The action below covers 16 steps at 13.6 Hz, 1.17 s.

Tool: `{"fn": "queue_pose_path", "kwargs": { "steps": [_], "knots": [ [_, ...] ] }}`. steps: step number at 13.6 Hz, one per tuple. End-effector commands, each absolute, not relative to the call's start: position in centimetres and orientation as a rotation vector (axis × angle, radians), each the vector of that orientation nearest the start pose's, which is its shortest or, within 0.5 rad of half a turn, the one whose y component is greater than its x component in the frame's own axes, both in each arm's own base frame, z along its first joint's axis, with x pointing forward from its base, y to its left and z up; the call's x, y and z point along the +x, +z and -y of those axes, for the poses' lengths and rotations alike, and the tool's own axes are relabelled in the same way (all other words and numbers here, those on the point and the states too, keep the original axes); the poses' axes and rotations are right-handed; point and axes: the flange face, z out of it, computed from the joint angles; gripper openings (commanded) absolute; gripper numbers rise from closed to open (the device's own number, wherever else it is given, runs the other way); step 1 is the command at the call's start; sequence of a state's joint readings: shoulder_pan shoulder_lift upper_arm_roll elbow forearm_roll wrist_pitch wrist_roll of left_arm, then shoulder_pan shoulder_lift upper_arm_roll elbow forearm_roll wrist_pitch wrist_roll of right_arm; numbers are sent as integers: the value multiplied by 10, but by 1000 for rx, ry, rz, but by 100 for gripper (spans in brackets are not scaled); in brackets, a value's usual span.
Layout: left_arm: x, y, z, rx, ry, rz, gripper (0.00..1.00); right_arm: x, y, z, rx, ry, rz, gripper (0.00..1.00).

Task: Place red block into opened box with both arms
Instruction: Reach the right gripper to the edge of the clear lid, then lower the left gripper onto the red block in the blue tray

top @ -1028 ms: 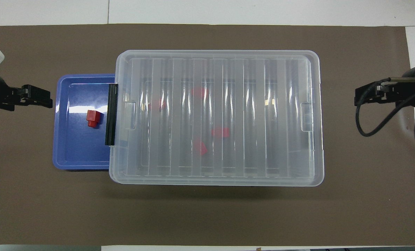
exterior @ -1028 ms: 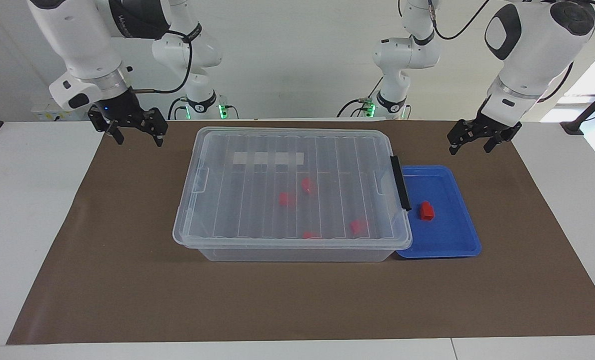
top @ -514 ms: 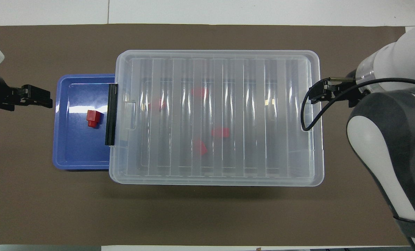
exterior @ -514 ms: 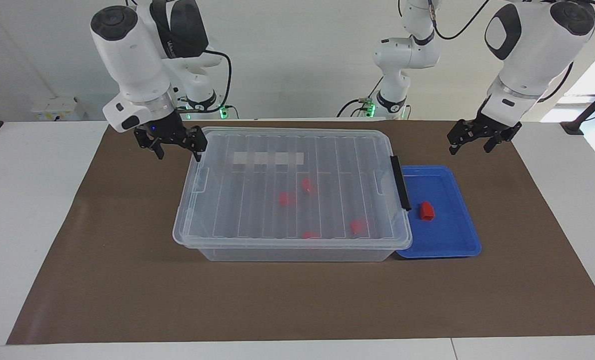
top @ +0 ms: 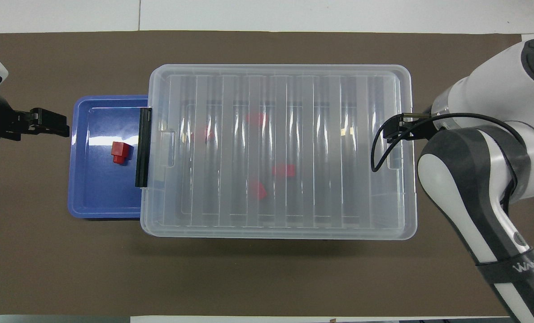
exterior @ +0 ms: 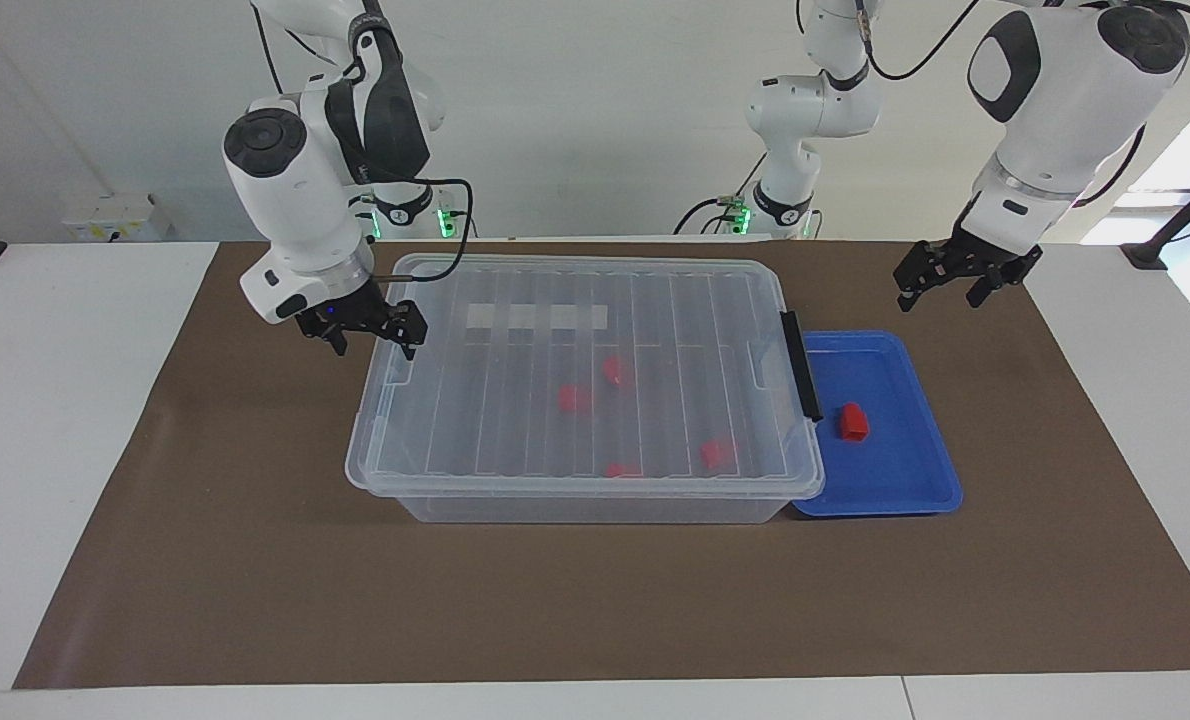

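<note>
**A:** Where do you stand?

**B:** My right gripper point(exterior: 365, 330) hangs over the box point(exterior: 585, 480) at its end toward my right arm's edge of the table, fingers spread, nothing in them. My left gripper point(exterior: 960, 275) waits above the mat near the blue tray point(exterior: 915, 490), jaws also apart and empty.

**A:** And the red block?

**B:** The red block point(exterior: 852, 422) lies alone in the blue tray, close to the box's black handle point(exterior: 800, 365). The tray sits beside the box, at the end toward my left arm.

**A:** The box itself?

**B:** The clear ribbed lid point(exterior: 515, 400) lies flat on it, so it looks closed. Through it I make out about four other red pieces point(exterior: 575, 398) on the floor.

**A:** How will the block handle?

**B:** Light, rigid, smooth plastic, I'd judge; it could slip from a skewed pinch. I'd take it across the flat sides of the wider body, not the stepped end. The lid looks thin and flexible, so I'd lift it by an end lip.
</note>
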<state>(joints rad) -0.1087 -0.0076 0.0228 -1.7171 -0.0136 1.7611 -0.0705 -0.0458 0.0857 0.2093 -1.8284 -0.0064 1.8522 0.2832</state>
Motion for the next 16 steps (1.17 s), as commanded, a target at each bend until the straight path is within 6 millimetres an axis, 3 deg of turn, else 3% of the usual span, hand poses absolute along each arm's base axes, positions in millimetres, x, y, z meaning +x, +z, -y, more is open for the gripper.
{"fn": "queue_pose_path", "kwargs": {
  "steps": [1,4,6,11,16],
  "knots": [
    [548,549,45,-3150,-171,-44,100,560,469,-87,-3132,102,-174,100],
    [548,511,38,-3146,-169,-86,100,554,465,-86,-3141,117,-172,100],
    [553,472,33,-3141,-159,-139,100,554,464,-81,-3144,119,-173,100],
    [567,382,39,-3137,-176,-159,100,550,459,-67,-3148,140,-155,100],
    [569,311,45,-3134,-186,-166,100,550,457,-50,-3148,146,-124,100]
  ]
}}
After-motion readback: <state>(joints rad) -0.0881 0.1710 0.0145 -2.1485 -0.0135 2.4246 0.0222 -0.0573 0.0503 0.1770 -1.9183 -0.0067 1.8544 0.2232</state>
